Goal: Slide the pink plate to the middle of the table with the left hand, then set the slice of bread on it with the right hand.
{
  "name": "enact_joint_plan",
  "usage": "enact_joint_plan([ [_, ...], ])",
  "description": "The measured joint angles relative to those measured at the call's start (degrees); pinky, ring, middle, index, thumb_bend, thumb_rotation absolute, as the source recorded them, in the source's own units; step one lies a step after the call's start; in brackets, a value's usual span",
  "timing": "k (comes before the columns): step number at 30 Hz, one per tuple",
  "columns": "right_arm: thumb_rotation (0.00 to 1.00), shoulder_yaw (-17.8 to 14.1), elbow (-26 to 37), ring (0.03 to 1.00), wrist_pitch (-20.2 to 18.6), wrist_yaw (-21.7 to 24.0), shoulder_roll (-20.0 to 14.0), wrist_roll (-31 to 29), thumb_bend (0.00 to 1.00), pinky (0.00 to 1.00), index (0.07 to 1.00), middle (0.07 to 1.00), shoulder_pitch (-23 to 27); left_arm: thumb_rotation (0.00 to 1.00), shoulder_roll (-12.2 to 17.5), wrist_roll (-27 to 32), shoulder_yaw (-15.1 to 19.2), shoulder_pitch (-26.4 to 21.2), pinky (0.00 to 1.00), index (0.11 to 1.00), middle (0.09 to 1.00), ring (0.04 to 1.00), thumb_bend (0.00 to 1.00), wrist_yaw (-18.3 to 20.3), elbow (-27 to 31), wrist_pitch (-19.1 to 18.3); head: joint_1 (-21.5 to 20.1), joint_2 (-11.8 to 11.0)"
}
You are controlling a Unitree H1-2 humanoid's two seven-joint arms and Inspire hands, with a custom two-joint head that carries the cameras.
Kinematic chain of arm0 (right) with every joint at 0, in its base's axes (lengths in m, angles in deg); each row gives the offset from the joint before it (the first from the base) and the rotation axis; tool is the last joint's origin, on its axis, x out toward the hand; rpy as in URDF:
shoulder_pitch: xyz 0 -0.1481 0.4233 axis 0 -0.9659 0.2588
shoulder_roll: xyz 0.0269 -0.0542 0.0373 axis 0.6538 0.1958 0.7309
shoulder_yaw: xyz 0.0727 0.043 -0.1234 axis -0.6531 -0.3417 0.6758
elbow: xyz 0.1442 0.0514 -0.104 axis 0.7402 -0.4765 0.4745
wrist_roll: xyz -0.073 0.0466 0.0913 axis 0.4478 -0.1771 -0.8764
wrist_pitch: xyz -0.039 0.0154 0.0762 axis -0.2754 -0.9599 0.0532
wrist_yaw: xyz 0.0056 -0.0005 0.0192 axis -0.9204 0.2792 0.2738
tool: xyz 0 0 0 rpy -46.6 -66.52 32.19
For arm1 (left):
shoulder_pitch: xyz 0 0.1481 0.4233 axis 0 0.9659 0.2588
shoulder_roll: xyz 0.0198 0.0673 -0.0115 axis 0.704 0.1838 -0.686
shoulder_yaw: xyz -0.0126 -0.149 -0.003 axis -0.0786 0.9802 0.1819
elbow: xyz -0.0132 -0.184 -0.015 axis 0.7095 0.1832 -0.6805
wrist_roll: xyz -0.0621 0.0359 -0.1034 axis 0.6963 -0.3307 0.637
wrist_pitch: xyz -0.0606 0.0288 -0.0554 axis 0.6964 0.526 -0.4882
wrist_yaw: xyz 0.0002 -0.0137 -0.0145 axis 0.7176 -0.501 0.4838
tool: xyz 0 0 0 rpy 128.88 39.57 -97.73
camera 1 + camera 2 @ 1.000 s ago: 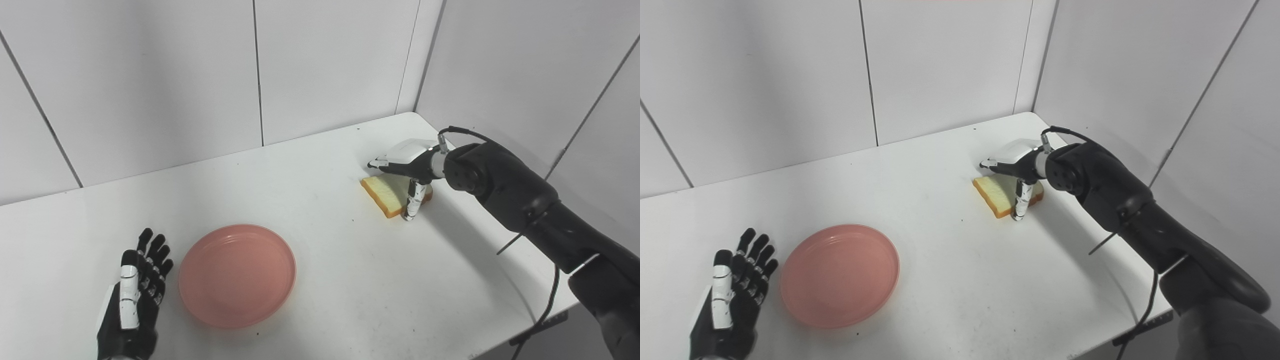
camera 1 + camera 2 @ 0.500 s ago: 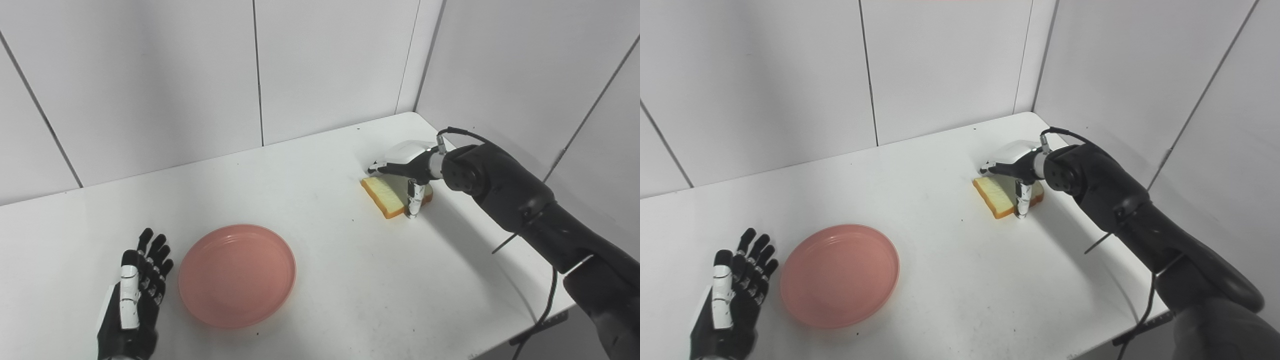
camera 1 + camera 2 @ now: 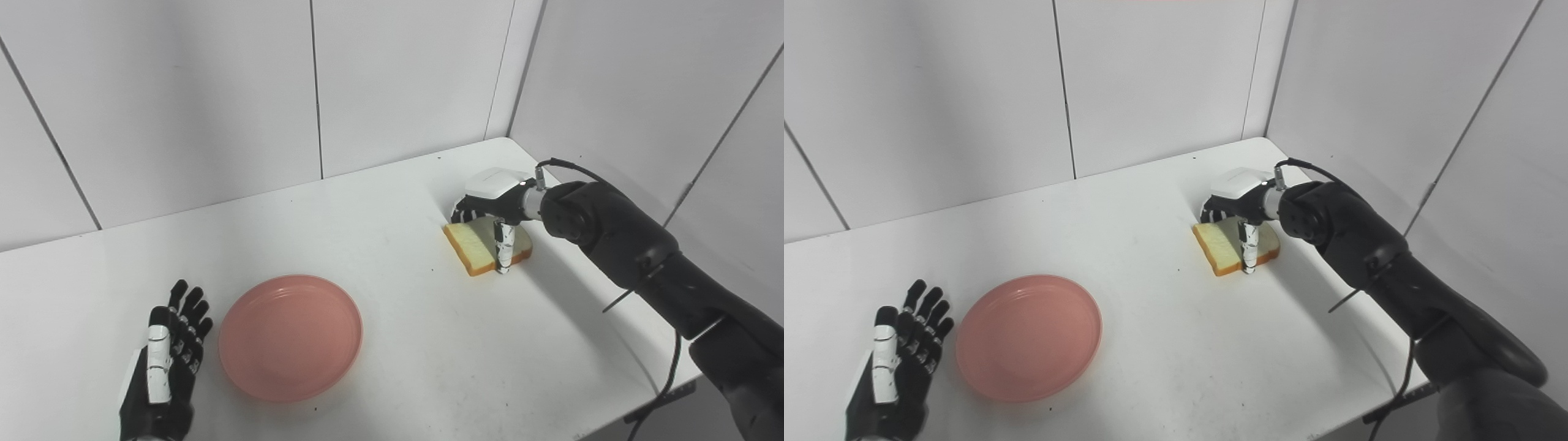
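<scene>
The pink plate [image 3: 291,337] lies flat on the white table [image 3: 465,367], left of its middle and near the front. My left hand [image 3: 162,373] rests on its side, thumb up and palm toward the plate, just left of the plate, open with fingers spread, not touching it. The slice of bread [image 3: 481,245] lies at the back right of the table. My right hand [image 3: 493,196] is over it. Its fingers curl down behind the far edge and its thumb [image 3: 503,248] presses the near edge, so the slice is pinched between them. The bread still touches the table.
White wall panels close the back and right sides, meeting in a corner just behind the bread. A black cable [image 3: 667,373] hangs from my right arm over the table's rounded front right corner.
My right hand's fingers, stretched flat above the slice before, have curled down behind its far edge. More of the bread's top now shows. The plate and left hand have not moved.
</scene>
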Motion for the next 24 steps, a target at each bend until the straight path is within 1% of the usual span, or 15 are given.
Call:
enact_joint_plan([
  [1, 0.10, 0.0, 0.0, 0.507, 0.0, 0.0, 0.0, -0.3, 0.55, 0.45, 0.511, 0.573, 0.0, 1.00, 0.0, 0.0, 0.0, 0.0, 1.00, 0.984, 0.988, 0.999, 0.76, 0.0, 0.0, 0.0, 0.0, 0.0],
  [3, 0.02, -0.2, 0.0, 0.487, 0.0, -0.3, 0.1, -0.7, 0.53, 0.43, 0.511, 0.492, -0.2, 1.00, 0.0, 0.0, 0.0, 0.0, 1.00, 0.982, 0.985, 0.998, 0.76, 0.0, 0.0, 0.0, 0.1, 0.0],
  [5, 0.01, -0.4, 0.0, 0.483, 0.0, -0.9, 0.2, -1.0, 0.53, 0.43, 0.513, 0.480, -0.4, 1.00, 0.0, 0.0, 0.0, 0.0, 1.00, 0.980, 0.983, 0.996, 0.76, 0.0, 0.0, 0.0, 0.1, 0.0],
  [10, 0.00, -0.5, 0.0, 0.440, 0.0, -2.2, 0.2, -1.0, 0.53, 0.38, 0.500, 0.477, -0.8, 1.00, -0.1, 0.0, 0.0, 0.0, 1.00, 0.979, 0.982, 0.996, 0.75, -0.1, 0.0, 0.0, 0.3, 0.1],
  [12, 0.00, -0.6, 0.1, 0.451, 0.0, -3.0, 0.2, -0.9, 0.53, 0.39, 0.496, 0.482, -1.0, 1.00, -0.1, 0.0, 0.0, 0.0, 1.00, 0.977, 0.980, 0.995, 0.76, -0.1, 0.0, 0.0, 0.3, 0.1],
  [18, 0.00, -1.4, 2.4, 0.447, 0.0, -3.0, 0.2, -1.8, 0.53, 0.39, 0.495, 0.482, -2.0, 1.00, -0.3, -0.1, 0.0, 0.0, 1.00, 0.972, 0.975, 0.989, 0.75, -0.2, 0.0, 0.0, 0.3, 0.2],
  [21, 0.00, -2.9, 4.9, 0.450, 0.0, -2.6, 0.2, -3.5, 0.53, 0.39, 0.487, 0.490, -2.1, 1.00, -0.4, -0.1, 0.0, 0.1, 1.00, 0.971, 0.974, 0.988, 0.75, -0.3, 0.0, 0.0, 0.4, 0.3],
  [24, 0.00, -3.6, 6.9, 0.456, 0.0, -2.2, 0.2, -4.6, 0.53, 0.40, 0.487, 0.491, -2.1, 1.00, -0.5, -0.2, -0.1, 0.1, 1.00, 0.969, 0.974, 0.987, 0.77, -0.3, 0.0, 0.0, 0.5, 0.3],
])
